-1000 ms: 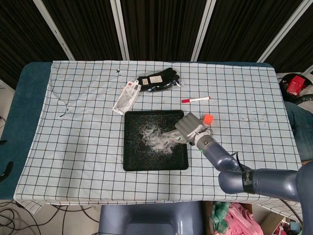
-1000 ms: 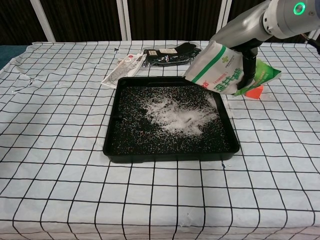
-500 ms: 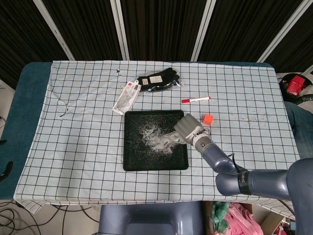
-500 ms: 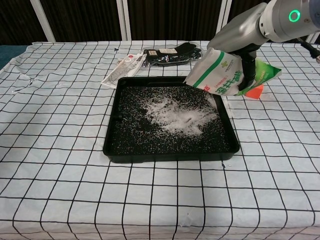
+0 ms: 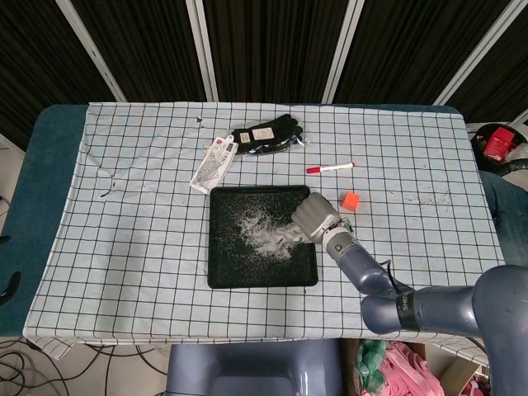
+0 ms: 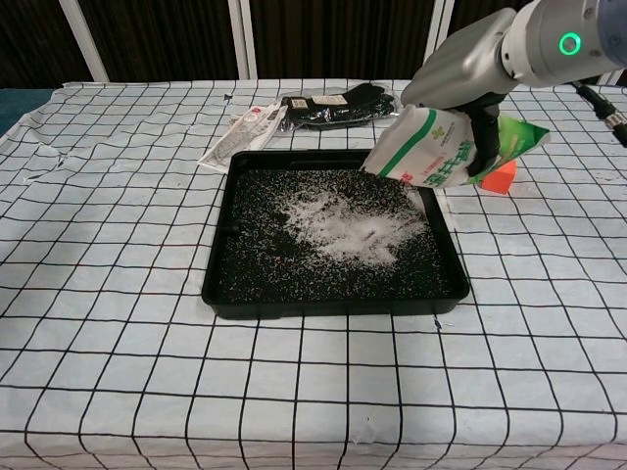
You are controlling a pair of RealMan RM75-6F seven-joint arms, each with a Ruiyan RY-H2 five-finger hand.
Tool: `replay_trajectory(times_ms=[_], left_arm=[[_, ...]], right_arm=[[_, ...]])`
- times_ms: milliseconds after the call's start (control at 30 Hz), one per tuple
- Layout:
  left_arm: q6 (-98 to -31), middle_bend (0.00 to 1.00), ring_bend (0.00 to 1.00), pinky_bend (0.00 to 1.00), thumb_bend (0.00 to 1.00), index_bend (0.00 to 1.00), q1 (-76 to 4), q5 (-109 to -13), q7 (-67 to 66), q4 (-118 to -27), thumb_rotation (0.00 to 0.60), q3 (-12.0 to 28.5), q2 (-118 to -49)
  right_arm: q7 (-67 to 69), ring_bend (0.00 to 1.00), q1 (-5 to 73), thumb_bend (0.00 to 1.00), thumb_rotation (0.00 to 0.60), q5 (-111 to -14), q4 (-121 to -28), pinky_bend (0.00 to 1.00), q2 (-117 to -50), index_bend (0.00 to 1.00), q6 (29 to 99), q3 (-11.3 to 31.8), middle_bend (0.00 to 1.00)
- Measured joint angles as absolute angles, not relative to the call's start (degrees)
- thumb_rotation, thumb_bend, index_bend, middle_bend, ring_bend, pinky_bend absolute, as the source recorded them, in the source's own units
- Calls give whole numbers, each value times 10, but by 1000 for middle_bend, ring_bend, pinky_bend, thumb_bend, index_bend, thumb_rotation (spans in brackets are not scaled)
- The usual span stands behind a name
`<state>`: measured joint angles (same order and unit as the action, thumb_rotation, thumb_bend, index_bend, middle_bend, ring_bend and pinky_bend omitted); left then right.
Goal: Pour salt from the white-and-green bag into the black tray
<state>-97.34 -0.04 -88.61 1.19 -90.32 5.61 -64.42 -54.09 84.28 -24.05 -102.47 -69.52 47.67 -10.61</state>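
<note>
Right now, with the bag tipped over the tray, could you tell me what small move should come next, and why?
Probably tip the white-and-green bag a little further. The right hand holds it tilted, mouth down over the black tray's far right corner, above the salt pile, and no salt can be seen falling from it.

Your checked-cloth table (image 5: 124, 214) carries the black tray (image 5: 221, 272), black gloves (image 5: 266, 134), a leaflet (image 5: 213, 164), a red marker (image 5: 330, 167) and an orange cube (image 5: 352, 200).

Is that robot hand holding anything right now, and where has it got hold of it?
Yes: the right hand grips the white-and-green bag around its middle, tilted with its mouth over the black tray. Only the left hand's fingertips are in view.
</note>
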Motion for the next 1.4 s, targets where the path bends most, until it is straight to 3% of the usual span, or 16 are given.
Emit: replay_trajectory(times_ms=[700,1400], left_arm=[[-975,141,56,82,320,261,0,-886,14,-903,600,57,-643],[-976,141,56,82,320,261,2,-885,16,-904,600,58,-641]], right_arm=[[-582,641,855,677,600,-266,-1039,471,-716,869,505,-105,645],[-652,647,856,676,600,-275,-1037,484,-747,876,553,-109,649]])
